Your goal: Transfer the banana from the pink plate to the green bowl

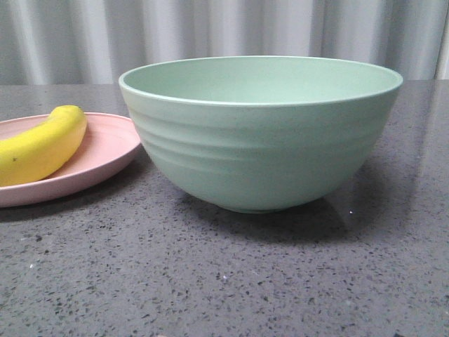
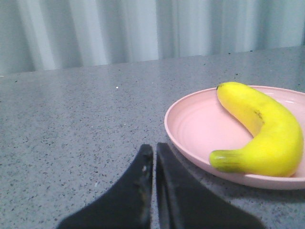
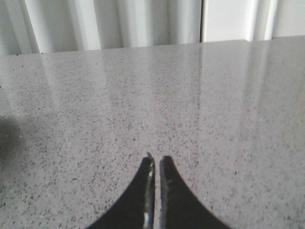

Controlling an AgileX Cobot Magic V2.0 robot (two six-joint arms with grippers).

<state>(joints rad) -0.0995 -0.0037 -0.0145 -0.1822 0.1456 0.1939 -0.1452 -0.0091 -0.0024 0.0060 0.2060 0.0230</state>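
The yellow banana (image 1: 43, 144) lies on the pink plate (image 1: 105, 158) at the left of the front view. The large green bowl (image 1: 259, 133) stands upright just right of the plate, its inside showing nothing. In the left wrist view the banana (image 2: 267, 131) lies curved on the pink plate (image 2: 195, 131). My left gripper (image 2: 155, 149) is shut and empty, low over the table just beside the plate's near rim. My right gripper (image 3: 156, 160) is shut and empty over bare table, with none of the task's things in its view. Neither gripper shows in the front view.
The grey speckled table (image 1: 210, 281) runs under everything. A white pleated curtain (image 1: 224, 31) hangs behind the table's far edge.
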